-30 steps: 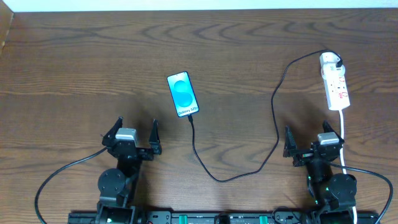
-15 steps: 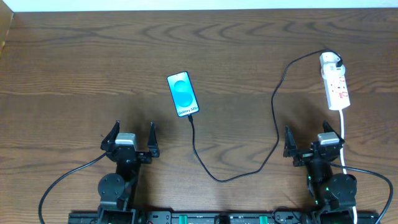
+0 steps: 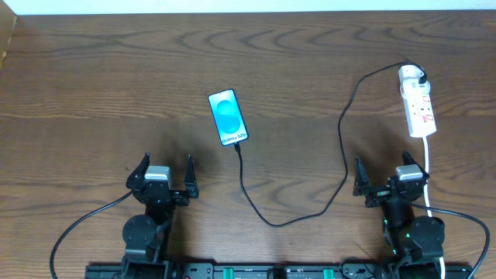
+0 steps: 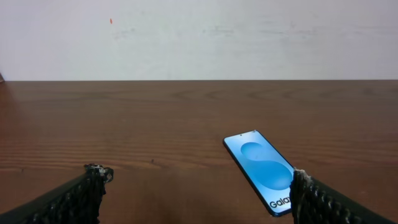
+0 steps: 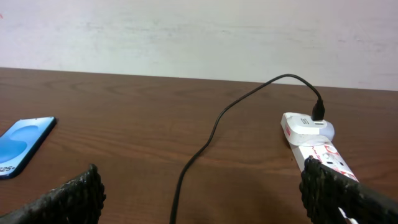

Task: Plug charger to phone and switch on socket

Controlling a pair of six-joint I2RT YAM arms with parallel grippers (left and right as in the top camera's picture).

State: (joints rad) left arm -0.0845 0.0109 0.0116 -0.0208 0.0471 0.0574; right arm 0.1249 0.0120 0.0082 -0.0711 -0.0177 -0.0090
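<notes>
The phone lies screen up, lit blue, mid-table; it also shows in the left wrist view and at the left edge of the right wrist view. The black charger cable runs from the phone's near end in a loop to the white plug on the socket, a white power strip at the right, also in the right wrist view. My left gripper is open and empty, near the front edge, left of the phone. My right gripper is open and empty, just in front of the socket.
The socket's white cord runs down past my right arm to the front edge. A black arm cable curves at the front left. The wooden table ends at a white wall at the back.
My left gripper has drawn back a little toward the front edge. The right arm, phone, cable and socket have not moved.
</notes>
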